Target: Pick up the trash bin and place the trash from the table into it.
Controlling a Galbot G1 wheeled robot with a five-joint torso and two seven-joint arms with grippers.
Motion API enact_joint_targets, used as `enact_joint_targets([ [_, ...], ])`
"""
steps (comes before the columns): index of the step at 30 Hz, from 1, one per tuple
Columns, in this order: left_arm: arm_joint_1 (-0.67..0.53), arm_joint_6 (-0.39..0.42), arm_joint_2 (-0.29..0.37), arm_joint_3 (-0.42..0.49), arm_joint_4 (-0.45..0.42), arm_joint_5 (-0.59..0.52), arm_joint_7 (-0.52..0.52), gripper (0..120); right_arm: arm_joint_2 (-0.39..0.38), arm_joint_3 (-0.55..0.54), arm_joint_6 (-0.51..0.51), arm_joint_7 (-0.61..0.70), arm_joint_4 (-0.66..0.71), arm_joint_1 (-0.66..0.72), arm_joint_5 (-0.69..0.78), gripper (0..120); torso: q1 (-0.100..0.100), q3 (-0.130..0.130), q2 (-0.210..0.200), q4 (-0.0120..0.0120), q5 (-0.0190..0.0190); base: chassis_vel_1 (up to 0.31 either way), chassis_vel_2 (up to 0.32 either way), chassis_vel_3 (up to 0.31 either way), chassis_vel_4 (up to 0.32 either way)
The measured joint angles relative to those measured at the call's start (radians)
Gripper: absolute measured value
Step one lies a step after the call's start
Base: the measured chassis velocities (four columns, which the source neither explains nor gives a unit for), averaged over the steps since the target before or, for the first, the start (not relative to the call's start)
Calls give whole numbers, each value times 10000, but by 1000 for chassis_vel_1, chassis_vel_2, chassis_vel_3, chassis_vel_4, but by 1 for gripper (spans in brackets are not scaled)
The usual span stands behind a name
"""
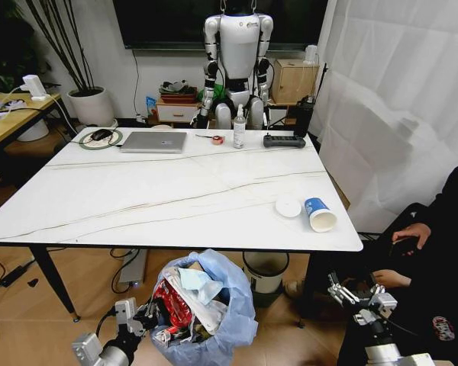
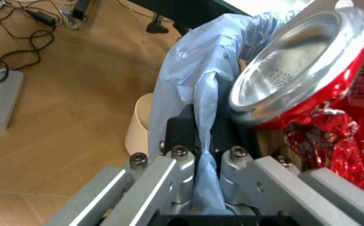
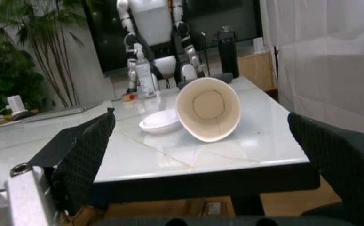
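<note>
The trash bin [image 1: 206, 309], lined with a bulging light-blue bag, is below the table's [image 1: 137, 198] front edge, stuffed with red wrappers, tissue and cardboard. My left gripper [image 1: 141, 315] is at its left side, shut on the bag's rim [image 2: 202, 141]; a crushed red can [image 2: 307, 80] lies inside next to it. On the table's right front corner lie a blue-white paper cup [image 1: 319, 214] on its side and a white lid [image 1: 288, 207]. My right gripper [image 1: 357, 292] is open, below and in front of that corner. Between its pads [image 3: 84, 150] show the cup [image 3: 208, 109] and the lid [image 3: 160, 121].
A silver laptop [image 1: 153, 141], white bottle [image 1: 239, 127], tape roll [image 1: 217, 139] and black power strip [image 1: 284, 141] line the far edge. A cream bin [image 1: 265, 271] stands under the table. A person [image 1: 435, 229] sits at right. A humanoid robot [image 1: 239, 53] stands behind.
</note>
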Motion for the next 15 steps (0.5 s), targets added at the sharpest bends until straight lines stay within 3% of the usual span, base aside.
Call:
enact_joint_targets([
  [4, 8, 5, -22, -1, 0, 0, -9, 0, -129, -139, -48, 225, 158, 34, 38, 100, 0, 0, 0, -1, -1, 0, 0, 0, 0],
  [7, 39, 6, -60, -31, 35, -1, -10, 0, -446, -656, -334, 1545, 427, 486, -109, 100, 0, 0, 0, -1, 0, 0, 0, 0, 0],
  [8, 48, 6, -80, -72, 41, 1, -13, 0, -651, -864, -888, 2207, 655, 772, -135, 100, 0, 1, 0, 1, 1, 0, 0, 0, 0],
  [10, 52, 5, -92, -86, 41, 3, -14, 0, -723, -898, -1115, 2316, 731, 867, -109, 100, 0, 0, 0, 2, 1, 0, 0, 0, 0],
  [15, 148, 6, -228, -229, -28, 70, -33, 0, -1472, -1098, -3324, 3248, 1163, 1808, 261, 100, 0, 1, 0, 1, 0, 0, 0, 0, 0],
])
